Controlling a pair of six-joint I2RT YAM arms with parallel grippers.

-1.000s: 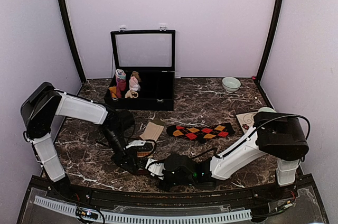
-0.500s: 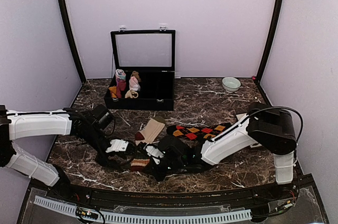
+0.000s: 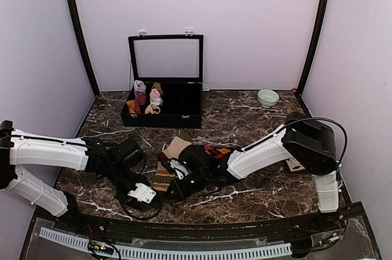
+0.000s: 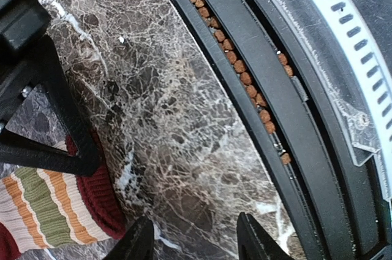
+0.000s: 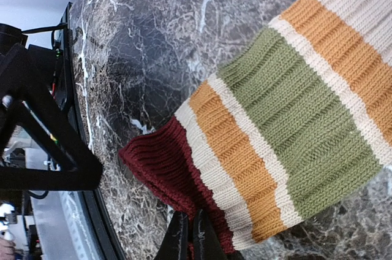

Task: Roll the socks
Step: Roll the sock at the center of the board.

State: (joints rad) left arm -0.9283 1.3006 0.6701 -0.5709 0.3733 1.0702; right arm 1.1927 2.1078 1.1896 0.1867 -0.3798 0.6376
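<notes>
Where the right gripper (image 5: 191, 235) meets the striped sock (image 5: 294, 119), its fingers are pinched together on the maroon cuff (image 5: 162, 162). The sock lies flat on the marble table (image 4: 171, 119). The left gripper (image 4: 195, 241) has its fingers apart over bare marble, near the cuff.

The striped sock (image 5: 294, 137) is soft, matt knit cloth, ribbed, with a fine stitch showing in its cream, orange and green bands and a coarser rib in the maroon cuff. The surface (image 4: 184, 119) looks like polished dark brown marble, smooth, veined in white, with a faint sheen. The right hand (image 5: 191, 238) has matt black fingers (image 5: 176, 235). The left arm (image 3: 49, 149) wears smooth white plastic, slightly glossy. The box (image 3: 162, 120) is matt black with a clear, glassy lid (image 3: 166, 57). The bowl (image 3: 267, 97) looks glazed and shiny.
</notes>
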